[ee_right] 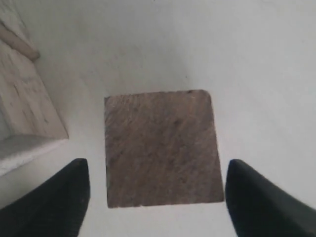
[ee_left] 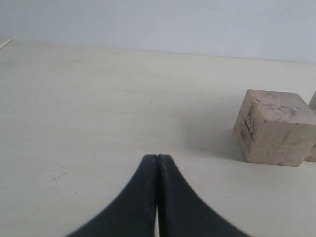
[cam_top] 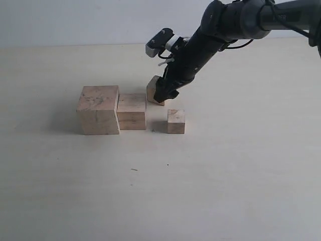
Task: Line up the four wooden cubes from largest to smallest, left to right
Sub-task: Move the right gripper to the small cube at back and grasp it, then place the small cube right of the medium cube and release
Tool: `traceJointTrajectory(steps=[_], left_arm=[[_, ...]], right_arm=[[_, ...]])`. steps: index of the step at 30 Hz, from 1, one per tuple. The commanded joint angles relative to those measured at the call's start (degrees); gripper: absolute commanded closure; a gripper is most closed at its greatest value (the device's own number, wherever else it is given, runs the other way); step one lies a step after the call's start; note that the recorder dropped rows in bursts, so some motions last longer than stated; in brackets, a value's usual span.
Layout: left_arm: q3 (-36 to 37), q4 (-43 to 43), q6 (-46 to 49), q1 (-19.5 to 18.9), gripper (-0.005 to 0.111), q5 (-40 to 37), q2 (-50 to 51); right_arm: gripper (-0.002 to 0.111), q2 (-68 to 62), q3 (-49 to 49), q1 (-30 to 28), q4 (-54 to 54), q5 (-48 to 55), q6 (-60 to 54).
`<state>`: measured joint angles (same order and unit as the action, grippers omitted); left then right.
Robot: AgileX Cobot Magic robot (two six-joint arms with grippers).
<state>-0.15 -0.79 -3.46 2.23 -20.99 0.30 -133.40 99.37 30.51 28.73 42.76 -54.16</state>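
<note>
Exterior: right gripper [cam_top: 165,94] covers the right side of the cube [cam_top: 152,86] behind the row, toward the table's far edge. Its base is in shadow, so I can't tell whether it sits flat or tipped. Right arm [cam_top: 241,17] is cut off at the picture's top-right corner.
Left wrist: left gripper [ee_left: 157,192] fingers are cut by the frame edge. Only a sliver of a 2nd cube [ee_left: 312,148] shows at the frame edge.
Right wrist: blurred. Both fingers [ee_right: 49,202] are cropped. Neighbouring block [ee_right: 22,98] is cropped, size unreadable.
</note>
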Motion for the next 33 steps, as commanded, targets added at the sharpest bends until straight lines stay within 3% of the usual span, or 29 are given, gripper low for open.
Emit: traceJointTrajectory(steps=[1,3,16,20,33], left_arm=[[0.2,0.1,0.1,-0.3,0.107,0.7,-0.3],[0.2,0.1,0.1,-0.3,0.107,0.7,-0.3],[0.2,0.1,0.1,-0.3,0.107,0.7,-0.3],[0.2,0.1,0.1,-0.3,0.107,0.7,-0.3],[0.2,0.1,0.1,-0.3,0.107,0.7,-0.3]], right_arm=[[0.082,-0.3,-0.1,-0.3,0.9,0.8,-0.6],[0.108,0.0,-0.1,-0.3,0.9,3.0,0.5],[0.108,0.9,-0.1,-0.3,-10.8,16.9,0.1],[0.108,2.2,-0.1,-0.3,-11.5,20.1,-4.9],[0.108,3.0,-0.1,-0.3,1.1,24.3,-23.8]])
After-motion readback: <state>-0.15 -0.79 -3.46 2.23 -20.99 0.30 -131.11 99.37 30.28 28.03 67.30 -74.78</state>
